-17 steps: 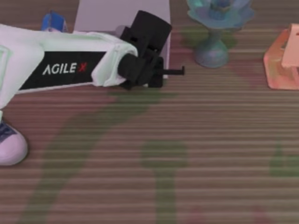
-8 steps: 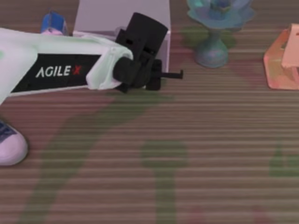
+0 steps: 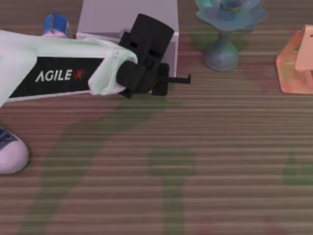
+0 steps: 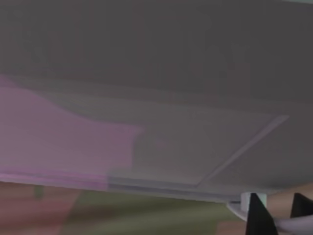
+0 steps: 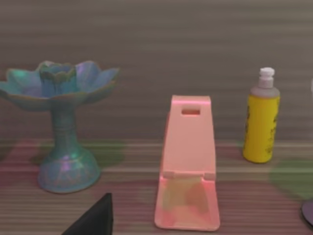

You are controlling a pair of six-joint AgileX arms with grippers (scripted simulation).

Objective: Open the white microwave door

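The white microwave stands at the table's back, left of centre. My left arm reaches over it from the left. My left gripper sits at the microwave's front right corner, shut on the pale edge of the white microwave door. Its two black fingertips stand close together there. Grey microwave panels and a purple-tinted patch fill the left wrist view. How far the door stands ajar is hidden under the arm. My right gripper is outside the top view, and one black fingertip shows in its wrist view.
A teal flower-shaped stand rises right of the microwave. A pink phone holder sits at the right edge and a yellow bottle beyond it. A blue box and a shoe lie at the left.
My left arm and gripper have drawn back a little to the left, staying at the microwave's front corner. Nothing else moved.
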